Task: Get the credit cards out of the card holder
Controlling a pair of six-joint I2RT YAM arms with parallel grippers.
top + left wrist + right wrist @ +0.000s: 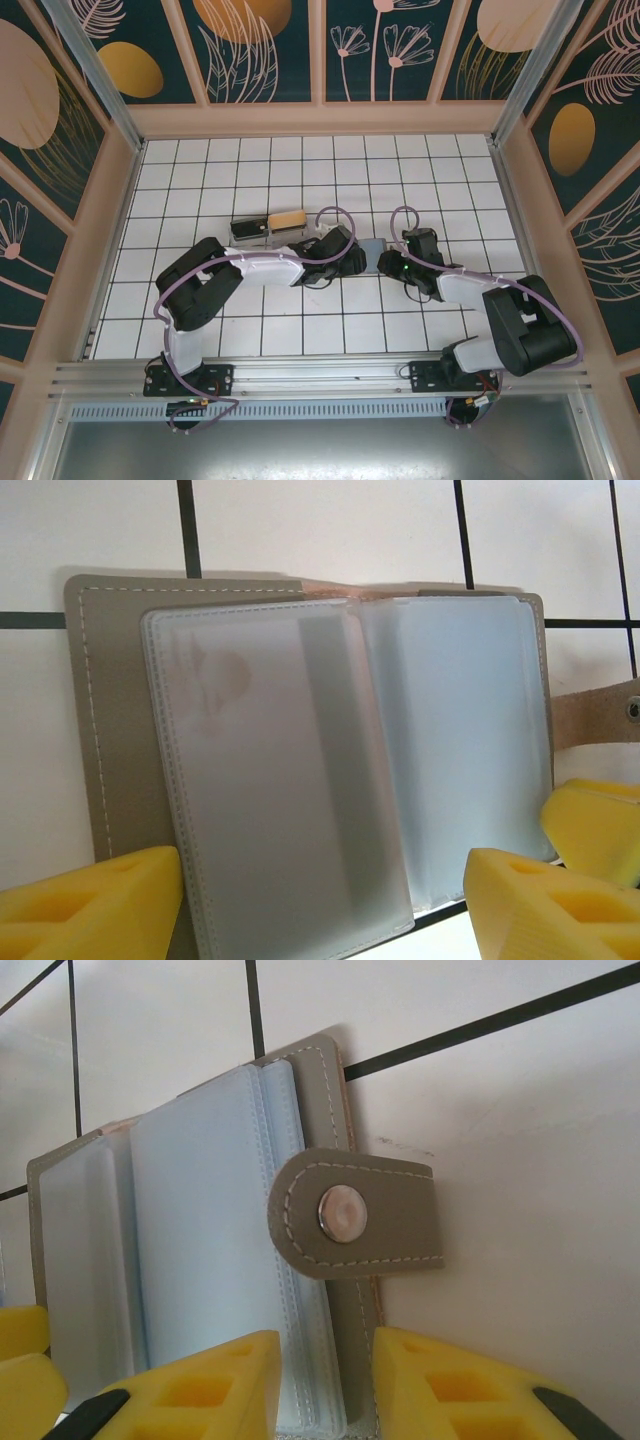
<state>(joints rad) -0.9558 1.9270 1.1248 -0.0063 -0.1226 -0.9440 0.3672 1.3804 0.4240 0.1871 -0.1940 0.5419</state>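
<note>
where it lies: I have the card holder (372, 252) open on the tiled surface (300, 170), between my two arms, with its cover down and its frosted sleeves (260, 760) facing up.
long axis: the spine runs away from the arm bases, so the two halves spread left and right. The snap strap (355, 1212) sticks out on the right.
left side: the left end effector (320, 865) has its fingers spread wide and holds nothing. It sits at the holder's near edge, and the sleeves lie just ahead of it, inside the span of its fingers.
right side: the right end effector (325, 1340) is drawn in narrow, with a finger on either side of the right half's near edge. I judge it is not pinching the cover or sleeves.
contents: I cannot make out the credit cards for certain. A darker strip (325, 750) behind the left sleeve may be one.
nearer arm: both are at the holder, but the left squarely faces the sleeves.
next move: I judge the left must reach forward along the spine's line and find a card's edge.
risk: the sleeves look limp and slick, so the left could pinch plastic instead of a card.
</note>
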